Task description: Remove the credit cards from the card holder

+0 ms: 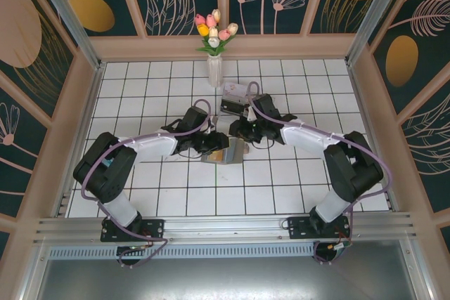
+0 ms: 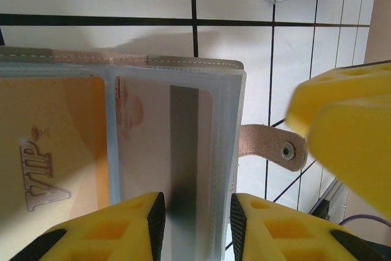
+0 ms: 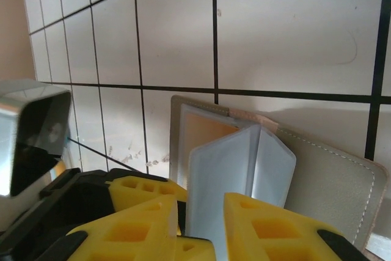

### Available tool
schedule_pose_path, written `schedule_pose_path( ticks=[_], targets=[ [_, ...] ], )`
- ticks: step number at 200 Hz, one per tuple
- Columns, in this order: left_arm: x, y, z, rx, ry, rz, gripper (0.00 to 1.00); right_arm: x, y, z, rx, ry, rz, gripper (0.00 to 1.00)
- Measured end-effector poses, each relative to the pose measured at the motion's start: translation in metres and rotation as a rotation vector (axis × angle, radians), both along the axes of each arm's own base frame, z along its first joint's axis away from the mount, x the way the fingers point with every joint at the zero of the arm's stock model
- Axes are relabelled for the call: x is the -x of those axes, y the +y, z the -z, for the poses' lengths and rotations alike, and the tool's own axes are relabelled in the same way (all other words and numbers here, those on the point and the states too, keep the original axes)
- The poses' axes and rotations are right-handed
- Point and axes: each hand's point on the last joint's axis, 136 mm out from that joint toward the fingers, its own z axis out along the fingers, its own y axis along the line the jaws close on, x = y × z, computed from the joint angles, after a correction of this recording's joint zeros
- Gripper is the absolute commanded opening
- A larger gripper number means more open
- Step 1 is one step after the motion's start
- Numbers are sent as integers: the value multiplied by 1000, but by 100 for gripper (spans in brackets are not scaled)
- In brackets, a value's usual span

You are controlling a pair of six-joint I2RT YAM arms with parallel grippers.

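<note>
Here the card holder [image 2: 113, 151] lies open; left gripper [image 2: 197, 212] straddles its edge.

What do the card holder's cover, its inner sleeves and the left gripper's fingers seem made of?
Card holder cover: soft matte grey leather or imitation, stitched edge. Inner sleeves: frosted clear plastic; cards show through. Left gripper's fingers: matte yellow plastic, moulded cells.

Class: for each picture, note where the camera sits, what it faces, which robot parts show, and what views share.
Top external: above and behind the bases, facing down at the table; both arms show.
Left wrist: on the left arm, facing the card holder; left gripper shows.
Right wrist: on the right arm, same target; right gripper shows.
Shared: the card holder.
</note>
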Motion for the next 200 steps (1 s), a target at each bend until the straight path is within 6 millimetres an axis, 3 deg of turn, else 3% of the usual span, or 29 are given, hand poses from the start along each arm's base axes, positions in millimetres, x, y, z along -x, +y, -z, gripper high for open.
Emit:
schedule_pose_path(
  ticks=[133,170,200],
  targets=[
    [5,2,8,-9,21,9,34,-2,9,24,25,63,-21,28],
    [12,6,9,-12,21,16,38,0,8,33,44,87,-20,26],
    [11,6,-2,1,-13,26,42,0,8,33,46,88,-19,26]
  ],
)
